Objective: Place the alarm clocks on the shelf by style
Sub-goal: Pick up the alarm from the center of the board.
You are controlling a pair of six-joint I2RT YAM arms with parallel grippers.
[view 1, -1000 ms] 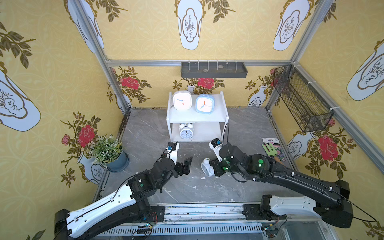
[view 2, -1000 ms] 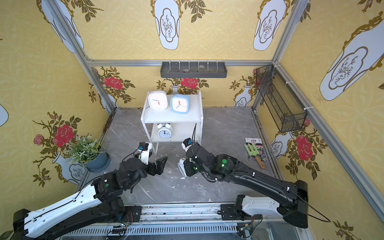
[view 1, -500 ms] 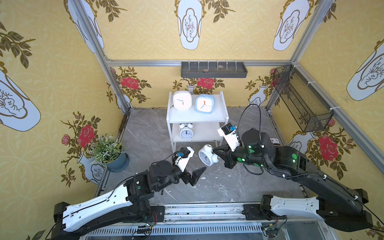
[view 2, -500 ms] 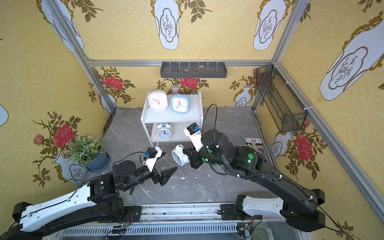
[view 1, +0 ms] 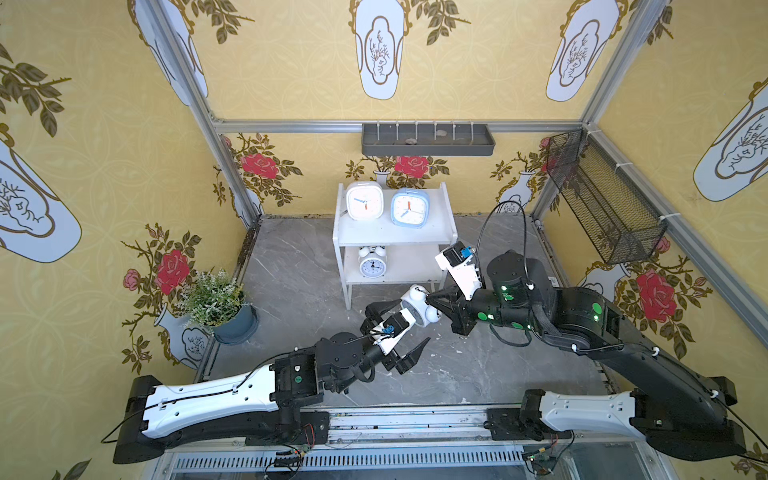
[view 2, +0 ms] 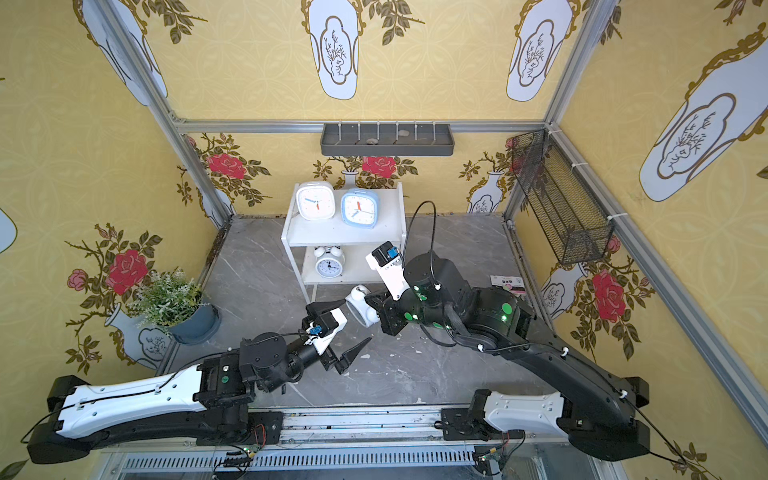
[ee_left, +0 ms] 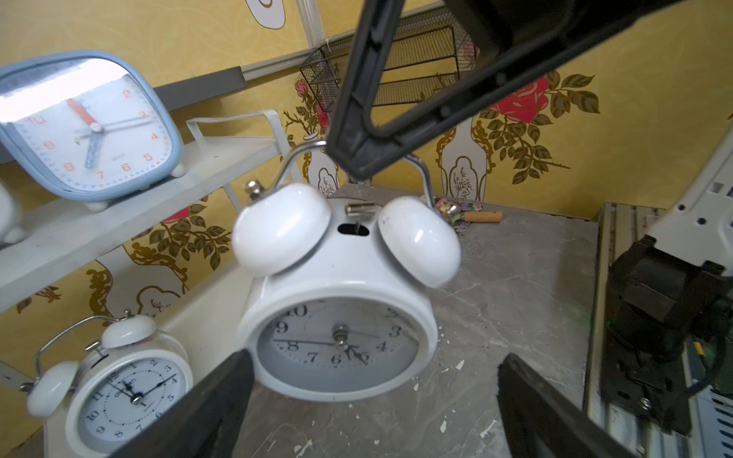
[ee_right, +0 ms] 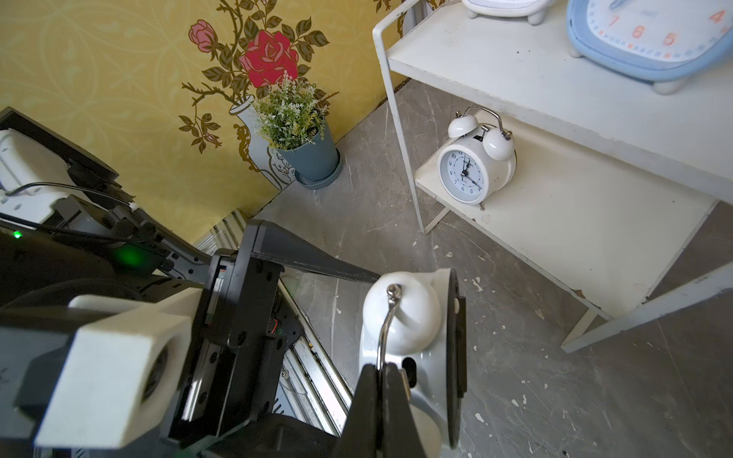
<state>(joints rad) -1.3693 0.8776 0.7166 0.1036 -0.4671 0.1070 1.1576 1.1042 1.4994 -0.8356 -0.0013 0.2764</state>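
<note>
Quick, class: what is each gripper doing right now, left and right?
Left gripper: open, jaws either side of the twin-bell clock.
Right gripper: closed, holding that clock by its wire handle.

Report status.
Right pincer shut on twin-bell clock handle. Left pincer open, flanking it. Nothing between clock and shelf.

You are looking at a twin-bell clock (ee_left: 337, 317) that is shining like glossy white painted metal, and its thin handle (ee_left: 291, 158) is gleaming like bare silver metal. The fingers (ee_left: 206, 412) of your left tool (ee_left: 375, 359) are looking like dull black plastic. The shelf (ee_right: 555, 222) is showing matt white paint, chipped in spots. The desk (ee_left: 515, 297) is looking like grey stone with white flecks. The blue clock (ee_left: 79, 123) is looking like smooth plastic.
</note>
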